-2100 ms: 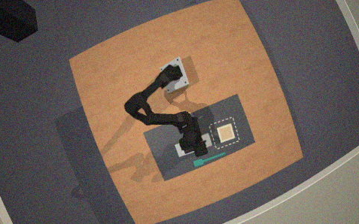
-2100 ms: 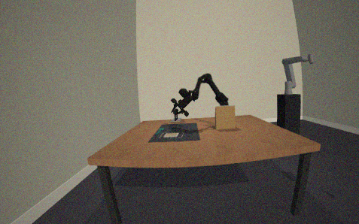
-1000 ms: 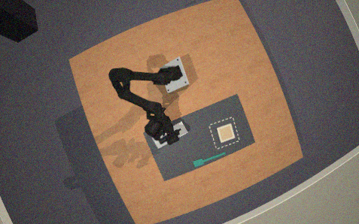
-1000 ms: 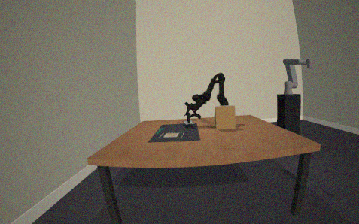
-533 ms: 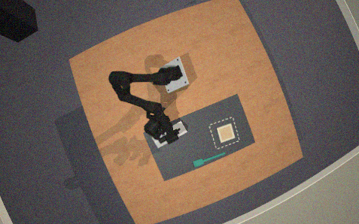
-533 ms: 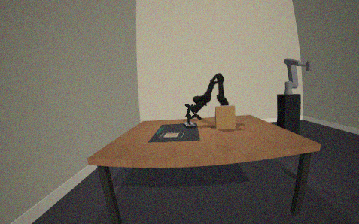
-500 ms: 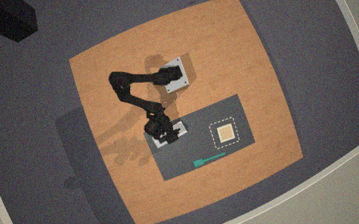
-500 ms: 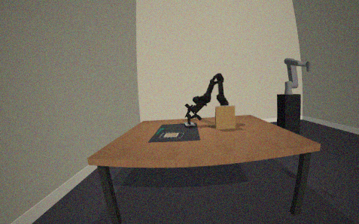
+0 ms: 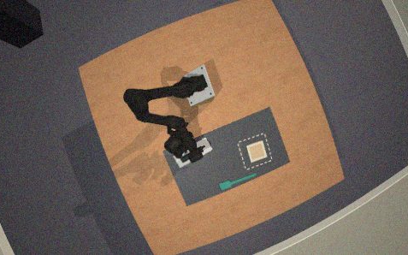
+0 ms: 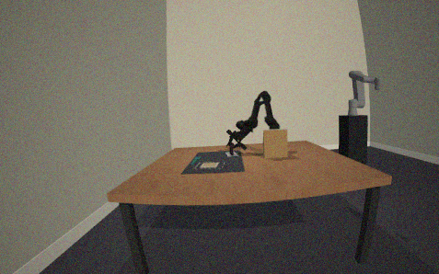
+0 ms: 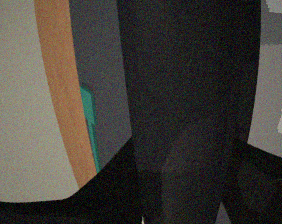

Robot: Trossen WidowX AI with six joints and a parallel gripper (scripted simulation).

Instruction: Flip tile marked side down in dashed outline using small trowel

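The cream tile (image 9: 257, 151) (image 10: 209, 165) lies flat inside the dashed outline (image 9: 245, 167) on the dark mat (image 9: 196, 188) (image 10: 194, 170). My gripper (image 9: 197, 155) (image 10: 232, 145) is low over the mat's far-left part in the top view, well away from the tile. A thick dark upright piece fills the middle of the wrist view; whether it is the trowel's handle or part of the arm or gripper itself cannot be told. The trowel's blade cannot be made out for certain. Whether the tile's visible face is the marked one cannot be told.
A pale grey-white flat object (image 9: 206, 145) (image 11: 274, 95) lies under and beside the gripper. A teal tool (image 9: 225, 186) (image 11: 88, 106) lies along the mat's edge. The arm's base plate (image 9: 209, 91) (image 10: 275, 143) and a tan block stand on the wooden table (image 9: 251, 56) (image 10: 271, 186).
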